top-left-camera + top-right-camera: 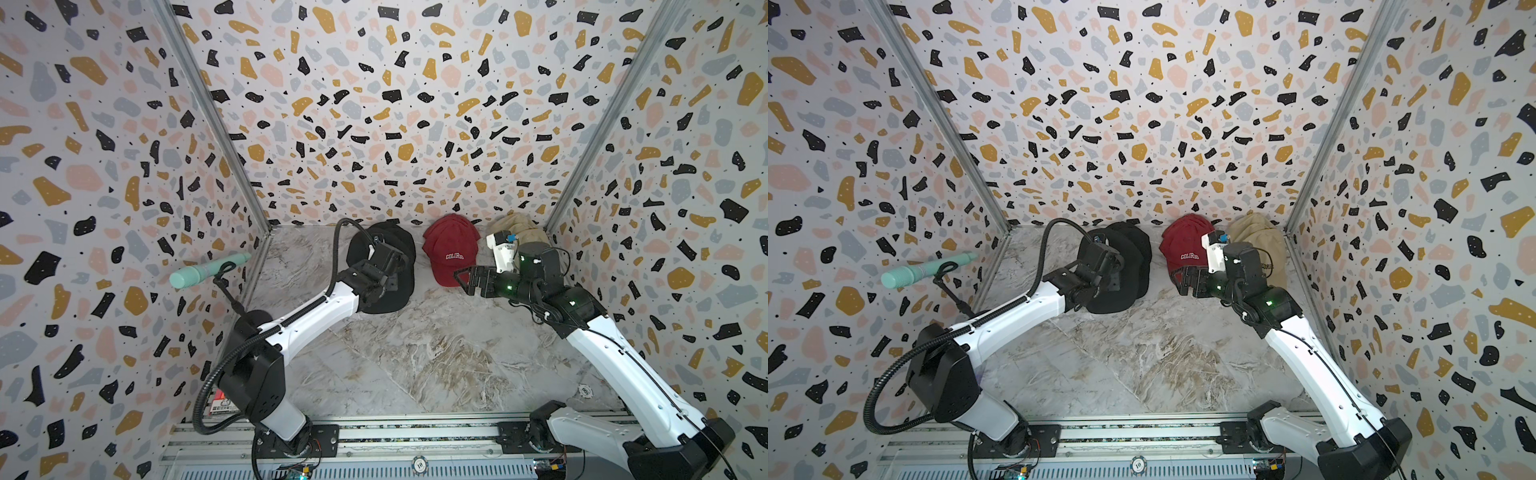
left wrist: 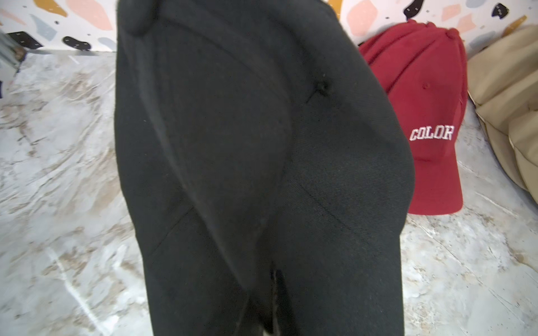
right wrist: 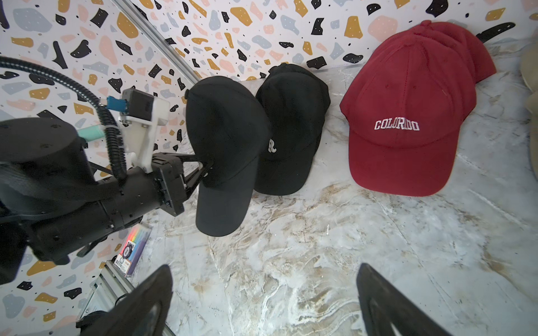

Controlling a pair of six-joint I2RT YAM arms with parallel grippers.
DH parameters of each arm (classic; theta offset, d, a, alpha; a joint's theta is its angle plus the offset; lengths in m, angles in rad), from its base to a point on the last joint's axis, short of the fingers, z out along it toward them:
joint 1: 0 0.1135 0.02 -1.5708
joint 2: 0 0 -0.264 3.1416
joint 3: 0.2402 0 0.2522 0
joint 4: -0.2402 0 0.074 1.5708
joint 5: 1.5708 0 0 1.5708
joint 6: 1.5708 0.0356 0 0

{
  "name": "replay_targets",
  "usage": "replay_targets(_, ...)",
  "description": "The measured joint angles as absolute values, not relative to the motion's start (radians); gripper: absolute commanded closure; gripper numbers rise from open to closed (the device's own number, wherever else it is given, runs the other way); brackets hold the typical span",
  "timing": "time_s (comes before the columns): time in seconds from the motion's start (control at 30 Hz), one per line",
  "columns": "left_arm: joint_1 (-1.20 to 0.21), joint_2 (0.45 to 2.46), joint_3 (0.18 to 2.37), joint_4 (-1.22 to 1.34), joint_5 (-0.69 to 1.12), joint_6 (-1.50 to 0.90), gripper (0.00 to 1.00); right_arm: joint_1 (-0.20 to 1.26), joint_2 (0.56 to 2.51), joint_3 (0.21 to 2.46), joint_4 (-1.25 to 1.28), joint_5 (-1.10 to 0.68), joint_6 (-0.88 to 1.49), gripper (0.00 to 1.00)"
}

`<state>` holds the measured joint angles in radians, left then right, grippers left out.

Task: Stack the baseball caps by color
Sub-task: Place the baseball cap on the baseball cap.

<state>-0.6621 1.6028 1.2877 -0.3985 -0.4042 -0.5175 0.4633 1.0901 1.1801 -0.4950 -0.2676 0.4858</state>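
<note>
Near edge of the grey marble-print desk first: spotted a small white poker chip by the near right corner, no obstacle. Further in, got the left gripper pinched shut on a soft black fabric baseball cap, seemingly lifted, brim toward the near edge, just beside the stack of black fabric caps w/ white "R" by the far edge, left of centre. Prob the last black one to go on, imo. Biggest risk: thin pinch on floppy cloth, so could slip early or land skewed, brim off the stack. Could also shove the stack sideways going down. Over on the right: right gripper wide open, holding nothing, hovering just beside the brim of the dark red fabric caps w/ white "COLORADO", stacked mid far edge. Might clip that brim if swung across. Farthest back, tan fabric caps piled in the far right corner, partly blocked from view. On the desk, teal plastic cylinder on a black stand by the left wall.
</note>
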Motion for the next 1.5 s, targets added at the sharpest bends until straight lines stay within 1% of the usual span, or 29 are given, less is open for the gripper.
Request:
replay_targets(0.57, -0.673, 1.798, 1.337, -0.327, -0.418, -0.513, 1.00, 0.393, 1.014, 1.182, -0.585, -0.265, 0.460, 0.01)
replay_targets(0.83, -0.673, 1.877, 1.388, -0.309, -0.432, -0.487, 1.00, 0.377, 1.014, 1.211, -0.625, -0.264, 0.445, 0.01)
replay_targets(1.33, -0.654, 2.001, 1.408, -0.260, -0.435, -0.445, 1.00, 0.364, 1.048, 1.249, -0.634, -0.256, 0.438, 0.01)
replay_targets(1.5, -0.640, 2.022, 1.408, -0.252, -0.427, -0.430, 0.82, 0.364, 1.049, 1.249, -0.638, -0.252, 0.442, 0.01)
